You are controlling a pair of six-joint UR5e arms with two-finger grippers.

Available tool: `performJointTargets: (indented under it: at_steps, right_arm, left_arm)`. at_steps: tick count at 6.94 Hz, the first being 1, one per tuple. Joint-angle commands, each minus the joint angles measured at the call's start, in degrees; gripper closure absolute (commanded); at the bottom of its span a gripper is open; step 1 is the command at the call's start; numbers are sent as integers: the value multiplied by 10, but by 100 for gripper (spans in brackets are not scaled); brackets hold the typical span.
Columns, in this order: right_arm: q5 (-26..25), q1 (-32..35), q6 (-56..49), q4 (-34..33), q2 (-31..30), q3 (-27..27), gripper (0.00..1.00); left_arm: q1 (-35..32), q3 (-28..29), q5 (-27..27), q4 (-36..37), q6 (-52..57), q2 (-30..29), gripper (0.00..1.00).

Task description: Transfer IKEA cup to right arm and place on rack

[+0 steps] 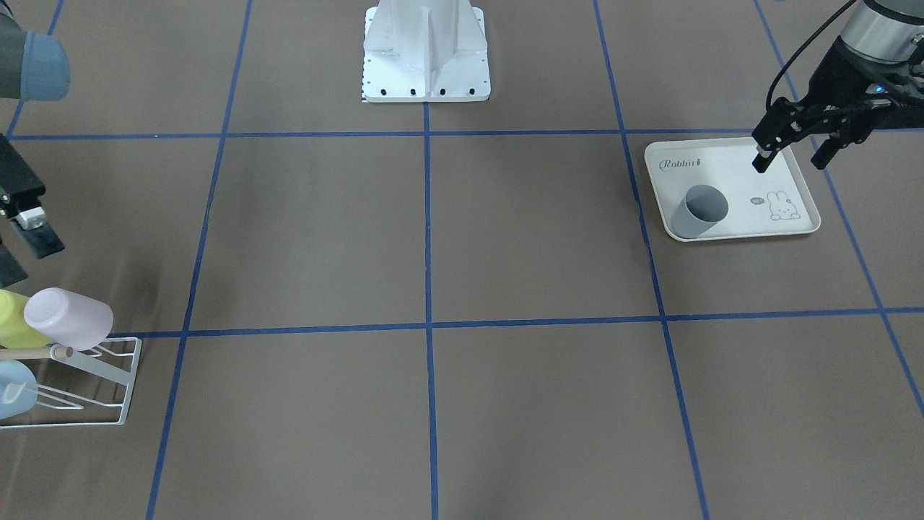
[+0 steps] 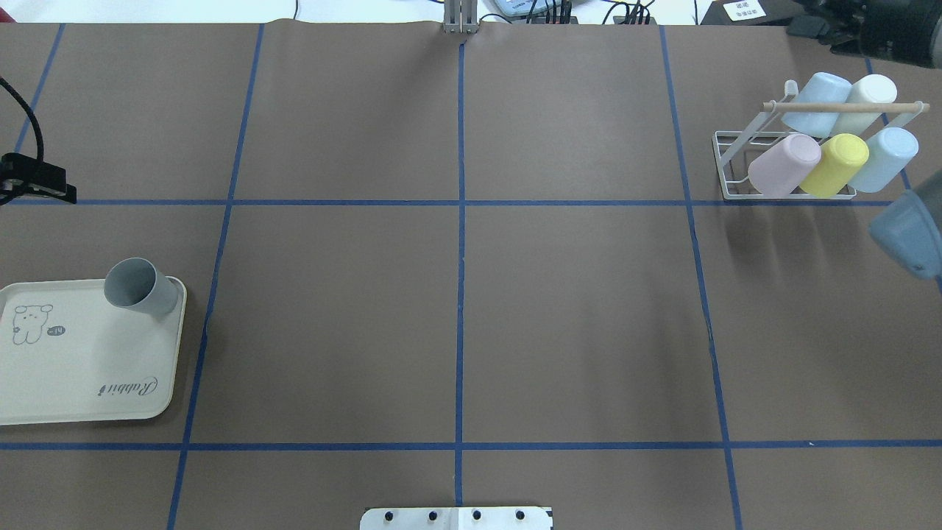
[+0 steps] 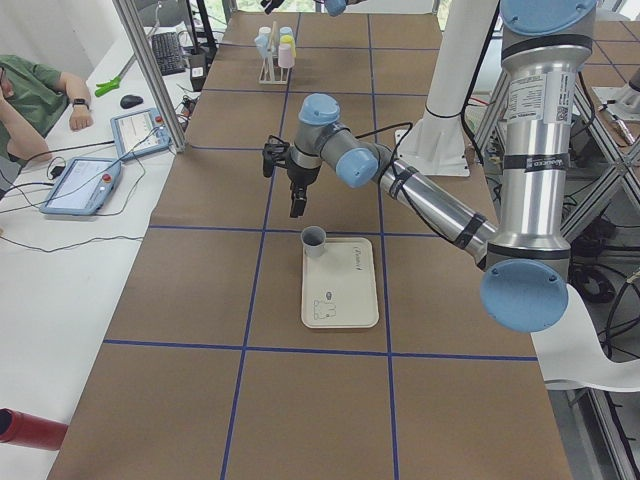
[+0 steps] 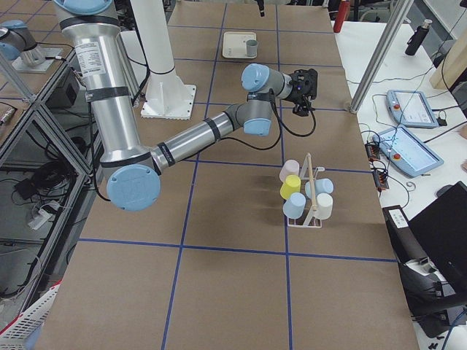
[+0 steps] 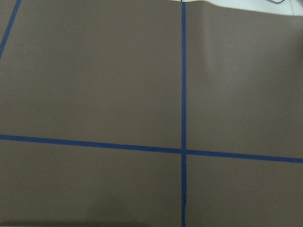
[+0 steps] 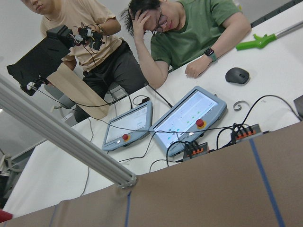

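Observation:
The grey IKEA cup stands upright in a corner of the cream rabbit-print tray; the overhead view shows the cup at the tray's far right corner. My left gripper hovers near the tray's far edge, a short way from the cup, open and empty. The right arm's gripper is cut off at the frame edge, above the white wire rack, its two fingers apart with nothing between them. The rack carries several pastel cups.
The white robot base sits at mid-table on the robot side. Beyond the table's far edge are an aluminium post, teach pendants and two seated people. Blue tape lines grid the brown table.

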Motion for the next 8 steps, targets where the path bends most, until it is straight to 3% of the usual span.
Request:
performJointTargets:
  at_steps: [1,3,6,8]
  right_arm:
    - [6,-46,111,1,30,10,0]
    - [2,-73,155,1,47,11,0]
    - [1,-83,155,1,54,8,0]
    - [0,-84,155,1,55,7,0]
  left_arm:
    - [3,62,-32,-3,-45,-9,0]
    - [21,147,-31,-155,-141,-7,0]
    - [103,154,5,-181,-177,22,0]
    - [105,154,4,-182,-172,37,0]
